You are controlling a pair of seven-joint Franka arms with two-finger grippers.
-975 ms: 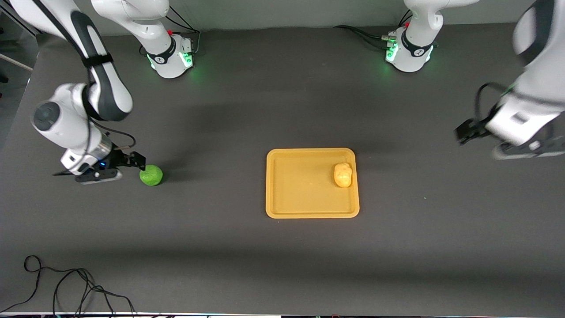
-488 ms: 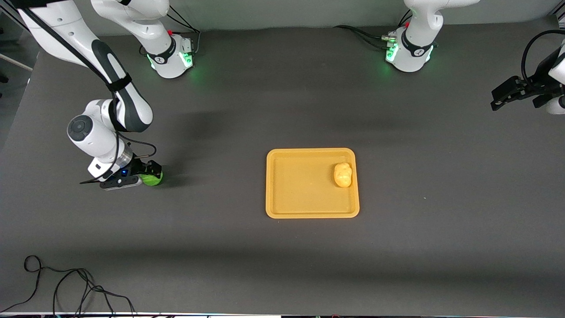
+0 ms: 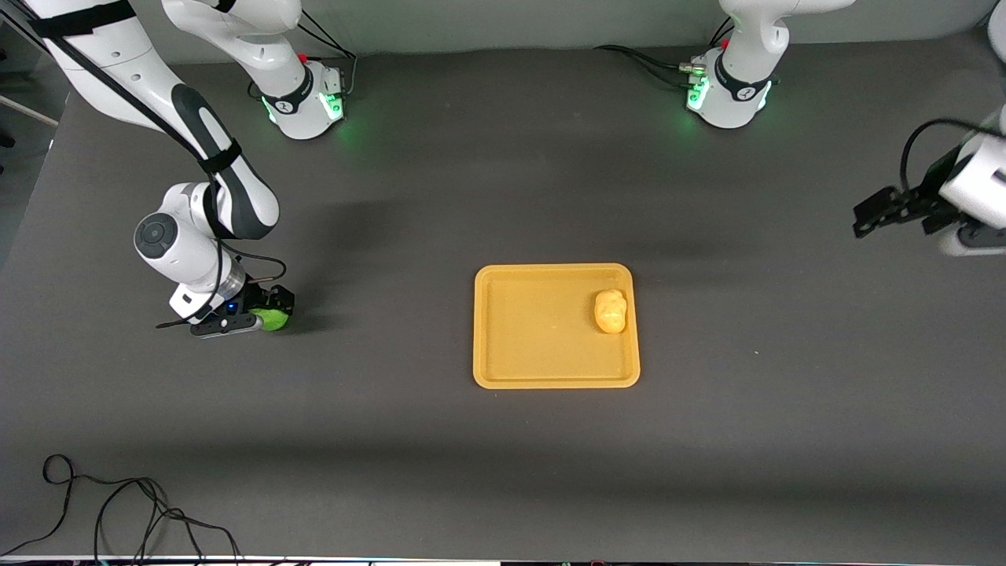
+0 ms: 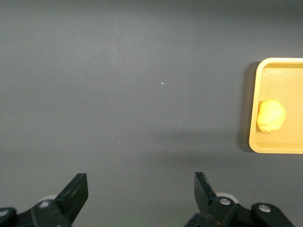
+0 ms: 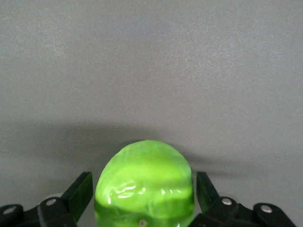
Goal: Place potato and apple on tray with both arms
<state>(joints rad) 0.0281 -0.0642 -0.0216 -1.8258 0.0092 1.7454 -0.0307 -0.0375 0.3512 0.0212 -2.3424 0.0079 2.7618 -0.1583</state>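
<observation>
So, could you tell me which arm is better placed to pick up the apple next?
The right: its gripper is open around the apple on the table. The left gripper is open and empty, away from the tray holding the potato.

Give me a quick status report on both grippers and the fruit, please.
Right gripper open around apple on table, not yet closed. Left gripper open, empty, over bare table at its end. Potato on tray. Nothing in the way.
</observation>
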